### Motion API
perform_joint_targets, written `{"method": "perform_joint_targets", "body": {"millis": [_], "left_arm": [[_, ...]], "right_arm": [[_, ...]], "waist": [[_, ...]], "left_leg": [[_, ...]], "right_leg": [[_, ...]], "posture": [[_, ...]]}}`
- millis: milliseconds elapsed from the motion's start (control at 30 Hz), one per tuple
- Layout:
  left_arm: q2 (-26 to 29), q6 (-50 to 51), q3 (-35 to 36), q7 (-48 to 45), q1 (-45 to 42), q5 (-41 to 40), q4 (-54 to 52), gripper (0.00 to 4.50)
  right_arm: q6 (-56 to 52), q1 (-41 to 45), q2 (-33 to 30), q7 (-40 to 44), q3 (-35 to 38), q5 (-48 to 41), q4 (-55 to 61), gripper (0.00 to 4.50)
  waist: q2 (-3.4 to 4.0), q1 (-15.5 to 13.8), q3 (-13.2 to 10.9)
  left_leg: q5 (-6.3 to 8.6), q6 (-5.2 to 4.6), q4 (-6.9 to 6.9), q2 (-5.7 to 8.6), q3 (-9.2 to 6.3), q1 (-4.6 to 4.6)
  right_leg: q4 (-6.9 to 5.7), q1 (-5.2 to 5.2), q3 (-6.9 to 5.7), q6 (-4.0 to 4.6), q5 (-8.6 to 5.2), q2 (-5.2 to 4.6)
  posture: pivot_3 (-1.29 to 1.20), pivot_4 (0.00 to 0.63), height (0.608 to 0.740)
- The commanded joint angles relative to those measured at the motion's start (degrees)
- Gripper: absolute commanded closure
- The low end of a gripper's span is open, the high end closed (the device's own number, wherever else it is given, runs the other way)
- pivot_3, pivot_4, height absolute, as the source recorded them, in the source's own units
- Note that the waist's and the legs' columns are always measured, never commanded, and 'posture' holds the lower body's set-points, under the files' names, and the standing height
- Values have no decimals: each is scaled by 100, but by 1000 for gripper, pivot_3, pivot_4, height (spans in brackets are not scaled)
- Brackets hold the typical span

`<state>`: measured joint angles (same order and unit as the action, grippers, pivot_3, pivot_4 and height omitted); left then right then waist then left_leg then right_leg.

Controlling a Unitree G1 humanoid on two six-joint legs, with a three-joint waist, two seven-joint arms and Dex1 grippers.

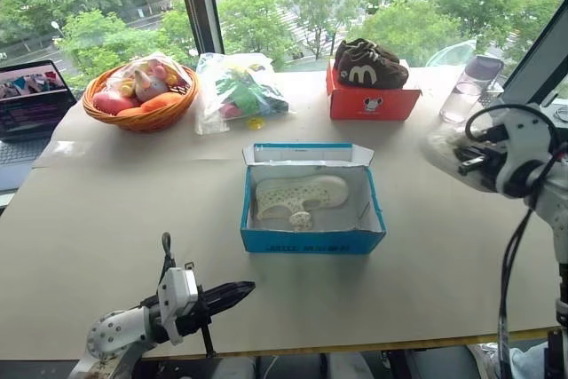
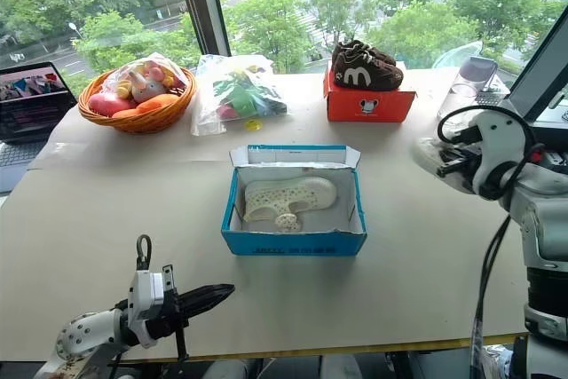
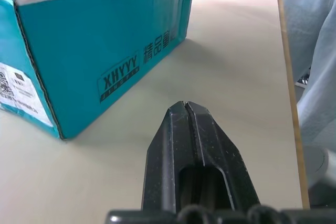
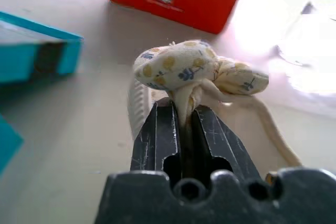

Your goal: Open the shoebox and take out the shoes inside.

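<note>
Sitting open at the table's middle, the shoebox [image 1: 312, 239] holds one cream shoe [image 1: 300, 196]. The other shoe [image 4: 195, 72] is pinched by the right gripper [image 4: 184, 116], out to the right near the red-orange box [image 1: 371, 102]. I think it should be lowered onto bare table [image 1: 124, 201], then released gently. The left gripper [image 3: 185, 109] is clenched, empty, before the box.

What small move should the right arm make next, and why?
Probably lower the right claw to the bare table right of the shoebox and open it. It is shut on one shoe, held in the air beside the box. The second shoe lies in the open box, and the left claw is shut and empty.
</note>
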<state>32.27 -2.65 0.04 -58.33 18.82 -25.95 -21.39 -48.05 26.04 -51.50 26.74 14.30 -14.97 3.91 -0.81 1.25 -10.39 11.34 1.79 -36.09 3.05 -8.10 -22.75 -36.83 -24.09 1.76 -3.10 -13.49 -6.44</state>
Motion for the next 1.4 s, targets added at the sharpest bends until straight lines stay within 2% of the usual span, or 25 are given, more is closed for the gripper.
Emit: {"method": "perform_joint_targets", "body": {"millis": [33,100,333,400,433,533,733,767,867,1067,1167,1233,1333,1400], "left_arm": [[34,-120,29,-83,-66,-15,51,4500],[20,-135,32,-97,-123,-1,113,4500],[14,-149,60,-133,-197,-14,205,4500],[7,-148,58,-135,-203,-18,207,4500],[3,-146,53,-135,-207,-18,208,4500],[1,-145,42,-142,-205,-16,212,4500],[-8,-126,23,-151,-211,-27,211,4500],[-8,-124,20,-153,-216,-26,215,4500],[-10,-113,18,-151,-225,-29,218,4500],[-24,-105,16,-117,-242,-14,213,4500],[-32,-103,19,-83,-235,6,203,4500],[-49,-96,28,-46,-238,4,195,4500],[-63,-69,23,-6,-237,-16,143,4500],[-67,-65,20,9,-237,-16,120,4500]], "right_arm": [[326,-362,-202,-349,-80,616,-74,4131],[236,-692,-230,-364,-256,805,-50,4131],[-482,-1423,-85,-74,-340,638,197,4131],[-637,-1465,-12,-16,-187,509,268,3511],[-685,-1475,22,5,-85,446,320,3349],[-795,-1538,-44,217,78,276,522,2249],[-900,-1743,-463,555,327,200,704,207],[-910,-1763,-539,596,389,195,725,73],[-949,-1796,-701,692,517,188,773,73],[-952,-2417,-1665,1894,1126,-130,1331,73],[-799,-2481,-1845,2435,1581,-409,1636,73],[-784,-2201,-1834,2569,1668,-665,1767,73],[-1048,-986,-1311,2392,1212,-1519,2243,73],[-1632,-54,-488,1901,640,-1958,2426,73]], "waist": [[0,3,0],[0,-16,0],[0,-28,5],[-6,-40,7],[-8,-40,7],[-11,-41,6],[-10,-43,6],[-10,-43,6],[-9,-39,7],[-3,-49,6],[-4,-34,5],[-5,-18,5],[-8,32,2],[-14,67,2]], "left_leg": [[0,0,1,-1,7,3],[0,0,3,-2,10,10],[0,-1,2,0,30,22],[1,-1,3,-3,30,39],[2,-2,4,-3,30,47],[4,-4,4,-4,30,74],[4,-5,5,-3,30,70],[5,-5,5,-2,30,69],[5,-6,5,-3,30,66],[7,-9,5,-1,32,54],[7,-9,5,-3,33,54],[8,-9,5,-5,36,57],[8,-8,3,-13,44,58],[8,-8,6,-16,47,47]], "right_leg": [[-1,-1,7,0,0,1],[-1,6,9,-1,-1,1],[2,15,31,-10,3,1],[6,38,29,-13,0,1],[11,52,28,-15,-1,1],[27,94,28,-23,-1,0],[34,89,29,-27,1,0],[36,88,29,-27,1,-1],[51,90,29,-35,7,0],[68,88,29,-43,12,-2],[71,90,28,-45,13,-2],[71,94,28,-46,13,-1],[71,96,30,-47,15,-1],[72,100,31,-45,18,-1]], "posture": [[0,150,740],[0,150,740],[0,150,740],[0,150,740],[0,150,740],[0,150,740],[0,150,740],[0,150,740],[0,150,740],[0,150,740],[0,150,740],[0,150,740],[0,150,740],[0,150,740]]}}
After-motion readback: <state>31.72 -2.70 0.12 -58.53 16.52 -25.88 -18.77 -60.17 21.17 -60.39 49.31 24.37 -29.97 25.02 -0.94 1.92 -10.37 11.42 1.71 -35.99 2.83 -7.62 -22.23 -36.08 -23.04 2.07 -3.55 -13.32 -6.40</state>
